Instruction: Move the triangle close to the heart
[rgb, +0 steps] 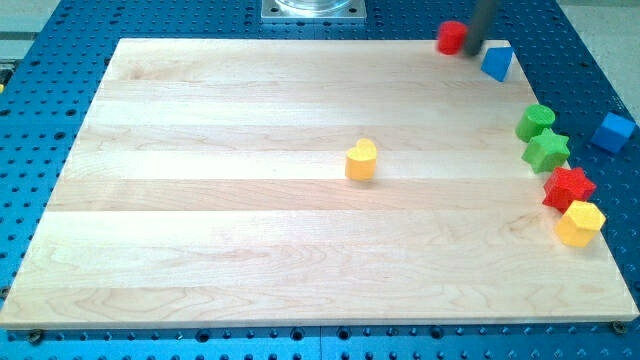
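1. My tip (474, 50) sits at the view's top right, between the red cylinder (451, 37) and the blue triangle (497, 62); no hand is in view.
2. The yellow heart (361, 159) lies mid-worktop (200, 200), well apart.
3. Green cylinder (535, 121), green star (546, 150), red star (568, 187), yellow hexagon (579, 222) line the view's right edge; a blue cube (613, 131) lies off it.

no readable text, labels, seemingly none
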